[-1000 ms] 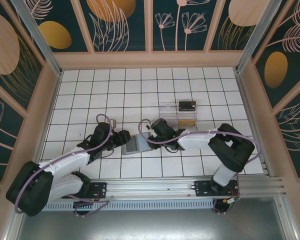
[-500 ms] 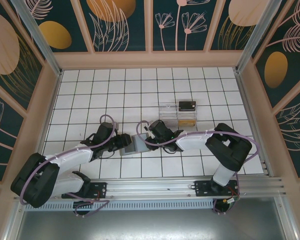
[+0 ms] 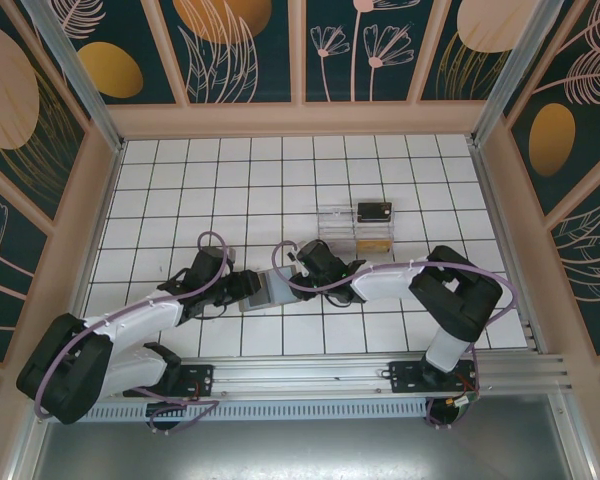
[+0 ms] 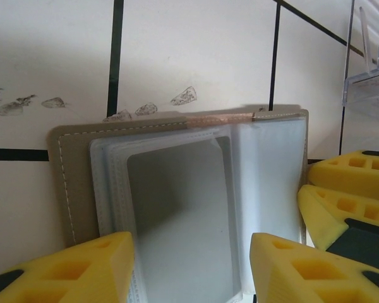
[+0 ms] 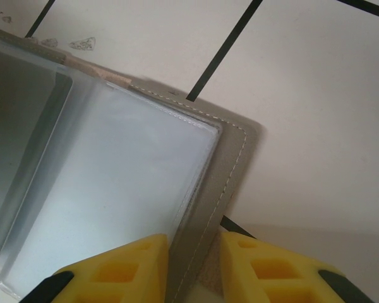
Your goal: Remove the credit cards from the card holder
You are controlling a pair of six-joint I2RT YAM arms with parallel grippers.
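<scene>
The card holder (image 3: 268, 290) is lying open on the white tiles (image 3: 280, 170) between the two arms, spread from one to the other, with the right gripper (image 5: 194, 246) partly open at its right-hand cover edge and the left gripper (image 4: 192, 252) hovering, jaws apart, over the clear sleeves (image 4: 177, 208) just ahead

A white tiled bench (image 3: 180, 180) with a black grid fills the middle of the overhead view. A clear plastic tray (image 3: 335, 220) stands just right of centre. Dark teal walls (image 3: 240, 50) with gold and pink plant shapes run along the top and sides. A metal rail (image 3: 310, 375) crosses the lower frame. Dark smudges (image 4: 25, 104) mark a tile at the left wrist view's upper left.
</scene>
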